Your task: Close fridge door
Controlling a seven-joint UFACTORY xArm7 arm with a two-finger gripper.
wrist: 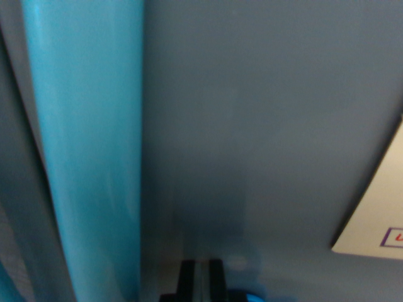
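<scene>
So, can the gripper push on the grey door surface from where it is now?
Probably yes. The gripper sits right at the grey door surface, with nothing visible between them. The blue handle stands off to the wrist view's left, and the white sticker to its right, both clear of the way.

A: Which part of the robot shows in the wrist view?

B: Only the gripper (pixel 200 277), at the bottom edge, slightly left of centre.

A: What does it look like?

B: Two black, straight-sided finger pieces stand side by side, with a narrow grey strip between them. A small bright blue spot glows just to their right. Everything is blurred.
</scene>
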